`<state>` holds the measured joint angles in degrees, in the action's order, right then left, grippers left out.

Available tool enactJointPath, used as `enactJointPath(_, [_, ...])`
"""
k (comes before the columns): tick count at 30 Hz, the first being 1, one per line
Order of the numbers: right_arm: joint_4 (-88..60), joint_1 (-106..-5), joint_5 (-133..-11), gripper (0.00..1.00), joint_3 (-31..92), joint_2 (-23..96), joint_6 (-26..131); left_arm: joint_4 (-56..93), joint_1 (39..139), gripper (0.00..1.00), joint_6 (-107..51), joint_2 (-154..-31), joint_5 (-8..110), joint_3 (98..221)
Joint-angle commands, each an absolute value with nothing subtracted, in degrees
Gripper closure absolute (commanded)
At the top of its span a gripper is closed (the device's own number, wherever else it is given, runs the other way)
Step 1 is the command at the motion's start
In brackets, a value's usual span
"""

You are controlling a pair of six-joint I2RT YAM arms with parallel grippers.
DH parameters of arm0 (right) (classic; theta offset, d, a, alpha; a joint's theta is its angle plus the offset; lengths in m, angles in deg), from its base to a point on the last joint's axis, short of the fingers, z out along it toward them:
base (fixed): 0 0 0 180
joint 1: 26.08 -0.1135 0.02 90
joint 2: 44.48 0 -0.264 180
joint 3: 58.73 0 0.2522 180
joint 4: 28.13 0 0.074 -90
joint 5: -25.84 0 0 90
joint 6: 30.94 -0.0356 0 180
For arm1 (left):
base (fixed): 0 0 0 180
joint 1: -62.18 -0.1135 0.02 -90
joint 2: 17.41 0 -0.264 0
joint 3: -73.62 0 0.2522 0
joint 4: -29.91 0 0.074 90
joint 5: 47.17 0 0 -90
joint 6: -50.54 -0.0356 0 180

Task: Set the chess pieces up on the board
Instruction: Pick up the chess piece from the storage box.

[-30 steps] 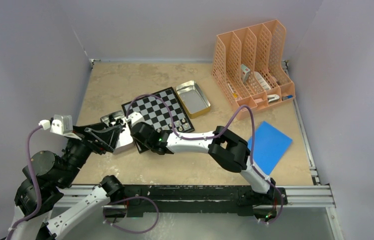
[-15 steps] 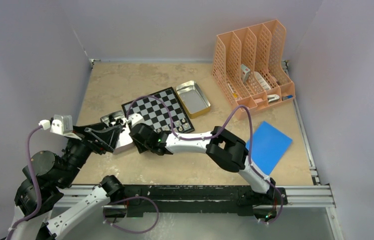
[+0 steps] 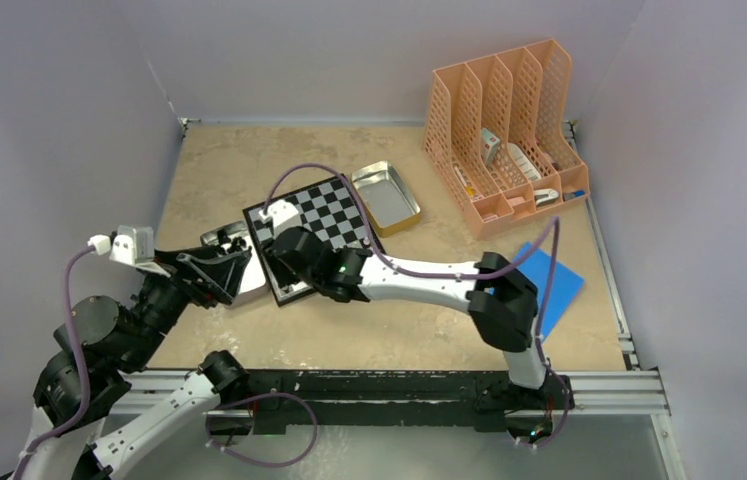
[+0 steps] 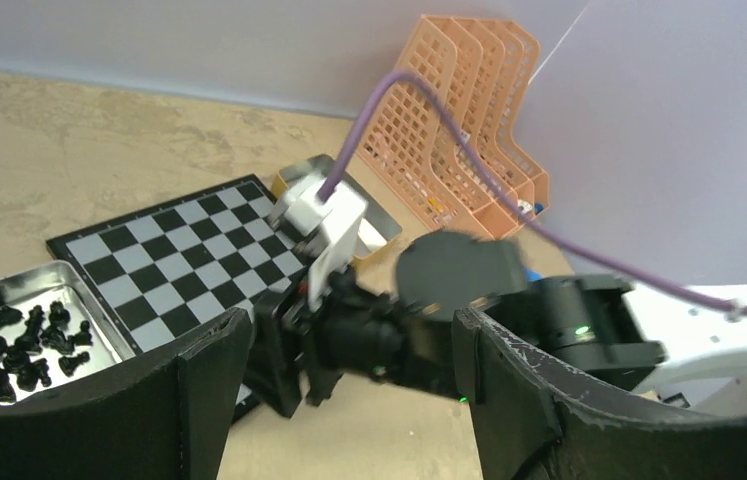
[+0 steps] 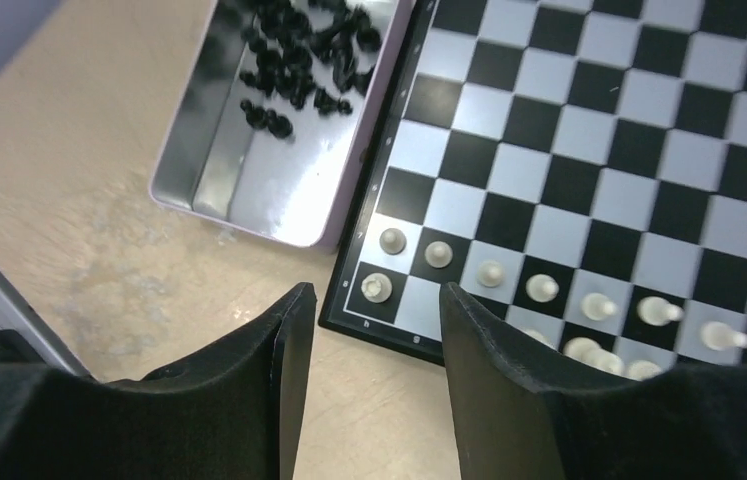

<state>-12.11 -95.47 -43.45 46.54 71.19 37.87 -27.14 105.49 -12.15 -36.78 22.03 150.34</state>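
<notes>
The board (image 5: 599, 150) lies under my right gripper (image 5: 375, 300), which hangs open and empty above its near left corner. Several pale chess pieces (image 5: 490, 273) stand in the two nearest rows, with one on the corner square (image 5: 377, 288). The black chess pieces (image 5: 299, 50) lie heaped in a metal tray (image 5: 279, 190) against the board's left side. In the top view the right gripper (image 3: 294, 270) is over the board (image 3: 334, 215). My left gripper (image 4: 349, 400) is open and empty just left of it, high over the table beside the tray (image 4: 99, 300).
A second shiny metal tray (image 3: 386, 195) sits off the board's far right corner. An orange file rack (image 3: 504, 130) stands at the back right. A blue sheet (image 3: 549, 285) lies to the right, partly under the right arm's elbow. Grey walls close three sides.
The right gripper has opened and drawn back up over the board's near left corner, and its elbow has swung right. The left arm shifted only slightly.
</notes>
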Motion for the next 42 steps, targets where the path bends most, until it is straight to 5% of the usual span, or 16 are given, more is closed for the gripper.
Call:
enactJointPath(1, [-12.7,-95.3,-37.0,0.48,43.1,63.4,39.6,-26.0,105.8,0.27,-10.4,-39.1,26.3,147.3])
enactJointPath(15, [-15.6,-74.2,-38.8,0.53,34.3,51.3,43.1,-13.4,105.8,0.29,-11.9,-51.6,24.3,132.4])
enactJointPath(21, [-9.2,-72.5,-35.7,0.53,40.8,49.6,41.7,-14.2,105.8,0.33,-2.2,-60.0,19.4,132.4])
enactJointPath(31, [0.3,-68.8,-35.3,0.55,51.8,60.9,43.3,-28.4,105.8,0.34,17.9,-66.2,23.3,137.6])
enactJointPath(42, [-2.6,-65.2,-47.2,0.65,58.6,73.5,39.0,-33.4,105.8,0.38,15.5,-67.6,20.2,141.9])
